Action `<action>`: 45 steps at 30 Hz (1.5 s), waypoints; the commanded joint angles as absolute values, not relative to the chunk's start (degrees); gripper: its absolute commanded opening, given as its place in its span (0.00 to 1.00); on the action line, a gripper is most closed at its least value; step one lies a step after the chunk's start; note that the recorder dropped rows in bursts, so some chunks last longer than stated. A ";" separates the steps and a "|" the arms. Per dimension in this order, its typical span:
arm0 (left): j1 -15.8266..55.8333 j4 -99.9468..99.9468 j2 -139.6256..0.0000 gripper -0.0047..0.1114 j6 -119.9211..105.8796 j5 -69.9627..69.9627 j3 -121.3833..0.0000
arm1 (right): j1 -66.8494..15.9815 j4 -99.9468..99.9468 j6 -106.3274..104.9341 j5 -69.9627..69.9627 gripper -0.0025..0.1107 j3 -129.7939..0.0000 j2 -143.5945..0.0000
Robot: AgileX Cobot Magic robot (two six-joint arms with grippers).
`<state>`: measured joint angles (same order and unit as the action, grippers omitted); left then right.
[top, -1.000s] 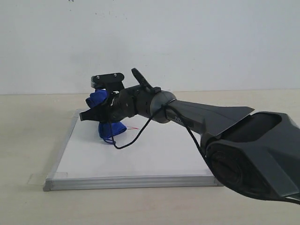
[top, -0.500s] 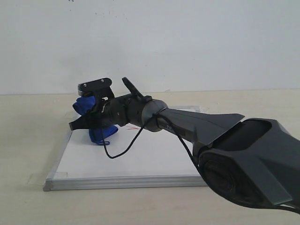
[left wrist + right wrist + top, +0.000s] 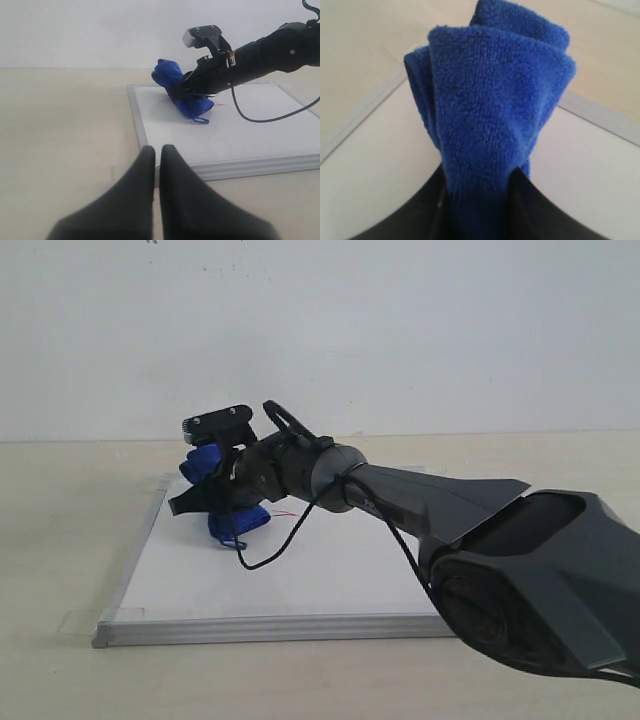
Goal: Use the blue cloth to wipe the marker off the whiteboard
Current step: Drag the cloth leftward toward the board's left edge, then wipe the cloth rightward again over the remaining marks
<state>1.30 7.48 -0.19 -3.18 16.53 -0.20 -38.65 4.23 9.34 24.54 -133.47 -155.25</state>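
the wiping step is in hand: the blue cloth [image 3: 236, 521] is pinched in the right gripper [image 3: 210, 495] and appears to be pressed onto the far left part of the whiteboard [image 3: 300, 580], just left of the only trace of the marker [image 3: 284, 513] that can be seen. whether more ink is hidden under the arm cannot be told. next, it is judged, the cloth must be dragged rightward over that thin red line under steady downward pressure, with a firm pinch.

the cloth is fluffy deep-blue microfibre, bunched into soft folds, with a small loop tag hanging. the board is flat, smooth and white, framed in silver-grey metal, taped at its near left corner and laid on a pale matte bench [image 3: 60, 560]. the left gripper [image 3: 156, 165] is seen well apart from the cloth, its tapered black fingers pressed together on nothing.
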 commanded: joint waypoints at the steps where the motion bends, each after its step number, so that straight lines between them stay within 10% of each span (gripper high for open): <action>1: 1.22 7.51 0.00 0.07 -3.49 16.35 0.00 | -35.73 10.36 11.97 36.59 0.02 -132.08 -157.24; 45: 1.22 7.51 0.00 0.07 -3.49 16.35 0.00 | -38.27 36.63 9.25 62.53 0.02 -132.08 -157.14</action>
<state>1.30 7.48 -0.19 -3.18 16.53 -0.20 -39.53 38.75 10.47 52.73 -134.17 -154.09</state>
